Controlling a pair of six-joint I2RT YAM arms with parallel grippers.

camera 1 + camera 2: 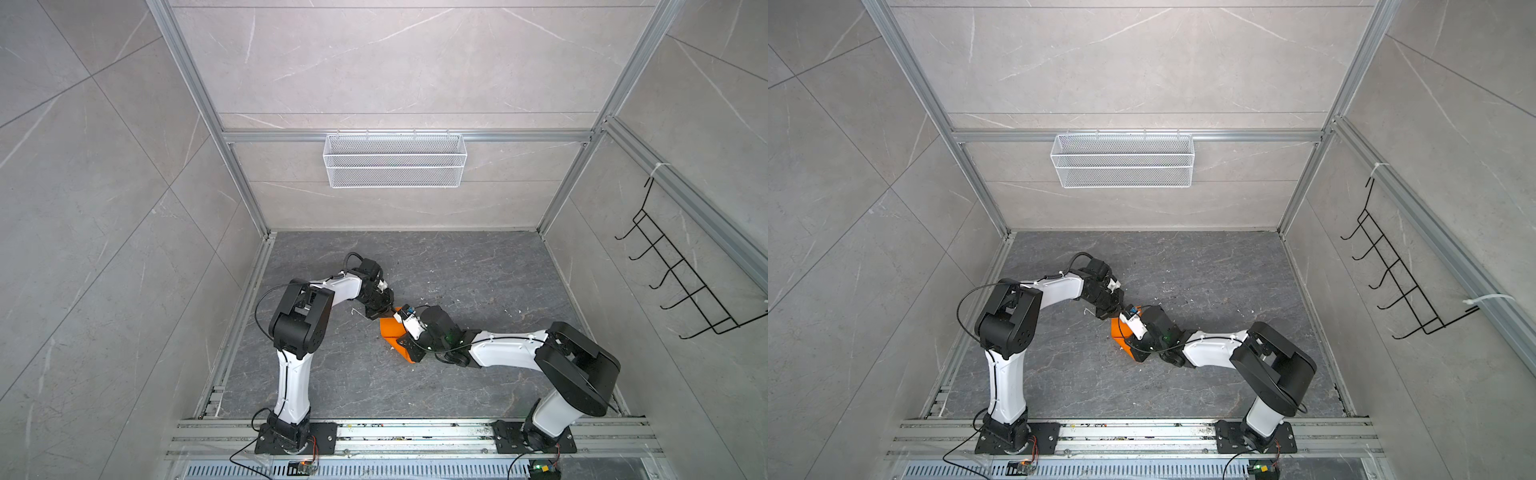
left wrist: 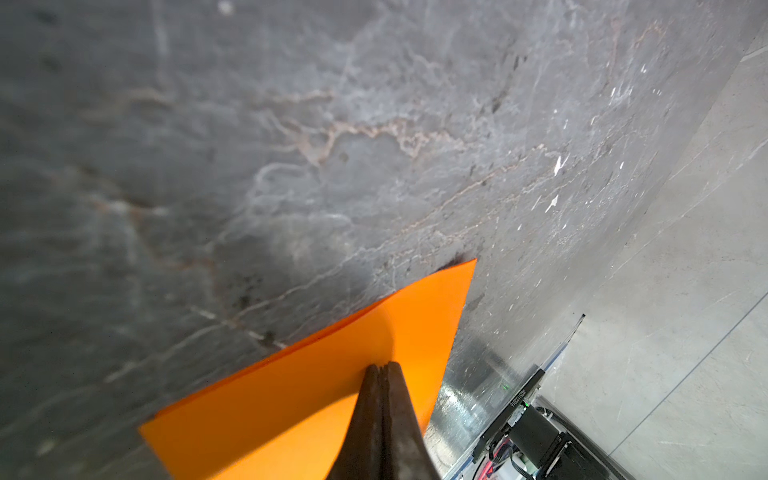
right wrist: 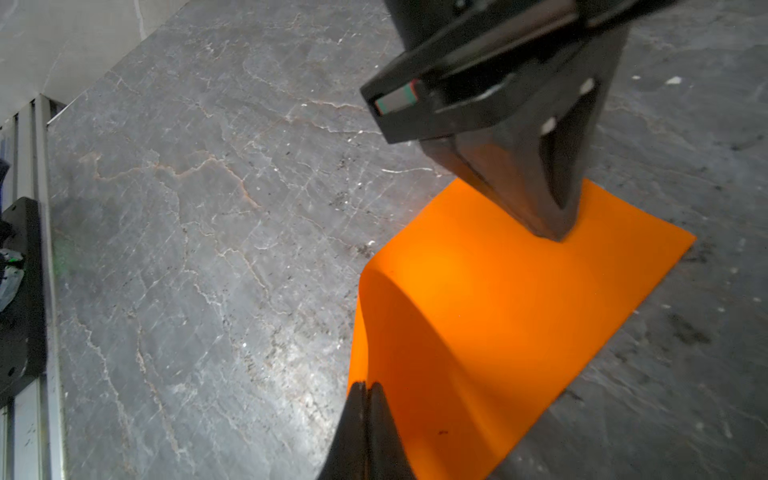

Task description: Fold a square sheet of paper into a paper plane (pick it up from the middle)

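Grey veined tabletop [image 1: 457, 270] in an alu-framed cell w/ tiled walls, a mesh basket [image 1: 395, 162] on the back wall and a black hook rack [image 1: 685, 282] on the right wall. Left arm [image 1: 336, 289] and right arm [image 1: 507, 351] meet mid-tabletop over the square sheet of paper [image 1: 390, 330]. It is bright orange and shows in both top views [image 1: 1120, 332], partly hidden under the right wrist. Left jaws: shut tight, tips down on the flat part of the sheet [image 2: 291, 395] near its far edge. This looks like pinning rather than pinching, since the right wrist view has the sheet [image 3: 498, 311] lying flat round those tips. Right jaws: also shut, nipping the sheet's near edge, which is raised off the tabletop. The paper bows up in a smooth hump btwn the two contact pts, w/ no sharp crease visible. Key relation: from the right jaws the rest of the sheet lies ahead and off to the right, toward the left jaws. The long axis of what shows runs far-to-near btwn them, a bit slanted in the top views. Neither arm is nearer, as both are touching, but only the right has a hold. So prob. the right carries its edge over toward the pinned end while the left anchors. There's no nose or wings yet, so the sheet points nowhere in particular; it's a bowed rectangle-ish shape, not a dart.
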